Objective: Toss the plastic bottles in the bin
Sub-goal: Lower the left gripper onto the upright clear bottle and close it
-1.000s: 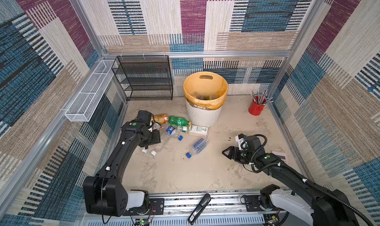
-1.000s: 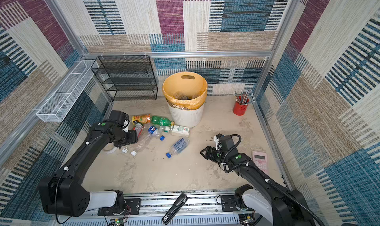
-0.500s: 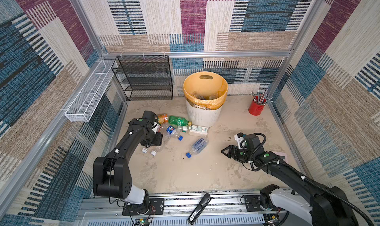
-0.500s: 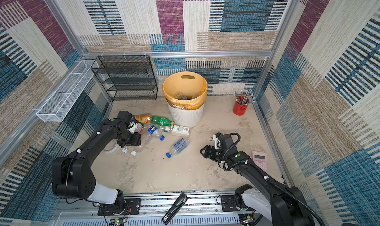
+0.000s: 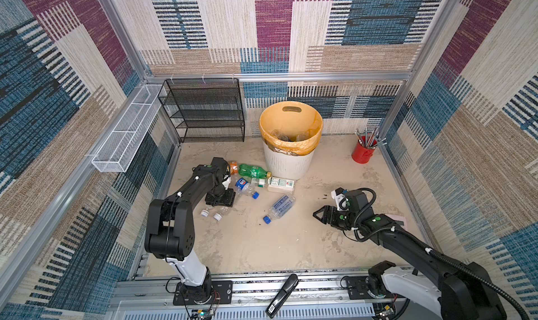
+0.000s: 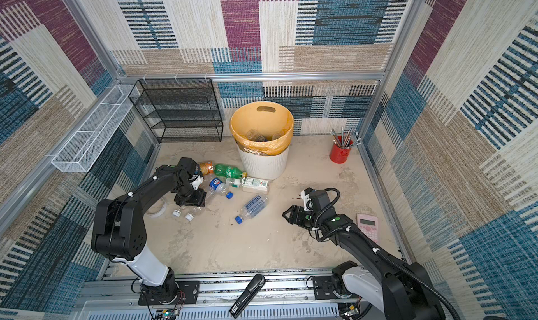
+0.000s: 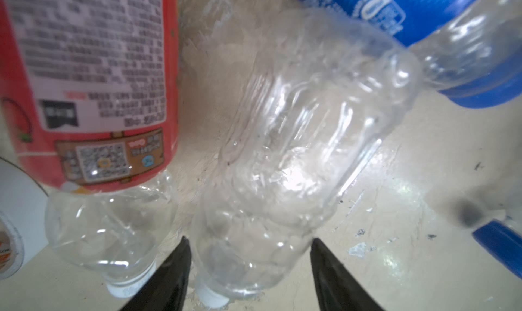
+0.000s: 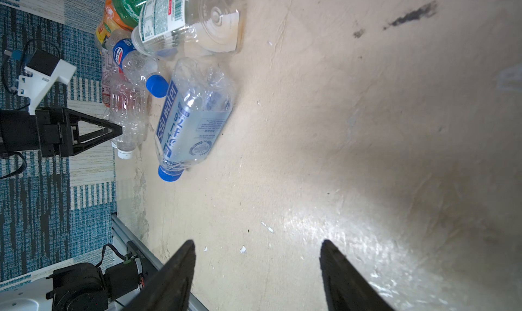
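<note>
In both top views, we see a round white ribbed plastic bin point(image 5: 288, 164) with an orange-yellow liner at the back of the beige floor, with a few clear bottles inside. Just in front of it, to the left, loose plastic bottles lie on their sides. They are a green bottle with a yellow cap point(image 5: 253, 171), an orange-labelled bottle point(image 5: 233, 167), a clear bottle with a blue Pepsi label point(image 5: 243, 184) and a clear bottle with a white printed label point(image 5: 281, 184). A little apart lies a clear blue-capped bottle with a pale blue label point(image 5: 281, 206). The left gripper point(image 5: 218, 206) points down into this cluster. The right gripper point(image 5: 316, 216) hovers over bare floor, apart from the bottles. In a top view a pink calculator point(image 6: 368, 227) lies beside the right arm.

The left wrist view shows the left gripper's black fingers point(image 7: 175, 272). They are spread, one on each side of a clear unlabelled ribbed bottle point(image 7: 296, 140) near its white cap, with a sliver of floor beside each finger. Next to it lies a clear bottle with a red label point(image 7: 93, 83), which carries a QR code and print too blurred to read.

In the right wrist view, the right gripper's fingers point(image 8: 175, 275) are spread over bare floor. Here the pale blue label reads "soda water", and the white label shows a barcode.
</note>
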Controlling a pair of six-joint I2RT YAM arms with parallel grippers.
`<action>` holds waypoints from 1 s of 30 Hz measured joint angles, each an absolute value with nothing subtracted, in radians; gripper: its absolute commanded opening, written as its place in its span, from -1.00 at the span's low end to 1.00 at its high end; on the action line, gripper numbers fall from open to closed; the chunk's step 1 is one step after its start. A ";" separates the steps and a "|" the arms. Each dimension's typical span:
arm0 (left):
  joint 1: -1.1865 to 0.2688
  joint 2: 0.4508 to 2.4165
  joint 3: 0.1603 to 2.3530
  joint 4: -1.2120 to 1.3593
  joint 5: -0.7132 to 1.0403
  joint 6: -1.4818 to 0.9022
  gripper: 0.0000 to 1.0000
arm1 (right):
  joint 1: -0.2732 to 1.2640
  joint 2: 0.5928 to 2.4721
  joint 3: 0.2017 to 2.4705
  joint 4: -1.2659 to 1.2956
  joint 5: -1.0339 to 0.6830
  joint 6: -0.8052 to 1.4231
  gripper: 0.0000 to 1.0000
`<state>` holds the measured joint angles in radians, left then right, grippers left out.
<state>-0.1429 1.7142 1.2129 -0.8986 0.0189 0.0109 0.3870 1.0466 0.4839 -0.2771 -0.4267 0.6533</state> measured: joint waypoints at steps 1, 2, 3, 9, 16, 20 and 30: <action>-0.146 1.724 1.216 -0.895 0.025 0.013 0.34 | 0.387 1.047 0.484 -0.277 -0.427 0.653 0.43; -0.147 1.736 1.220 -0.893 0.025 0.014 0.32 | 0.387 1.047 0.484 -0.277 -0.427 0.653 0.43; -0.151 1.746 1.225 -0.891 0.025 0.014 0.32 | 0.387 1.047 0.484 -0.277 -0.427 0.653 0.43; -0.160 1.785 1.248 -0.906 0.025 0.022 0.23 | 0.387 1.047 0.484 -0.277 -0.427 0.653 0.42; -0.167 1.800 1.256 -0.913 0.020 0.022 0.30 | 0.387 1.048 0.484 -0.277 -0.427 0.653 0.42; -0.173 1.810 1.249 -0.902 0.006 0.022 0.35 | 0.387 1.054 0.484 -0.276 -0.427 0.652 0.43; -0.175 1.811 1.243 -0.895 0.001 0.022 0.14 | 0.387 1.064 0.485 -0.274 -0.427 0.646 0.42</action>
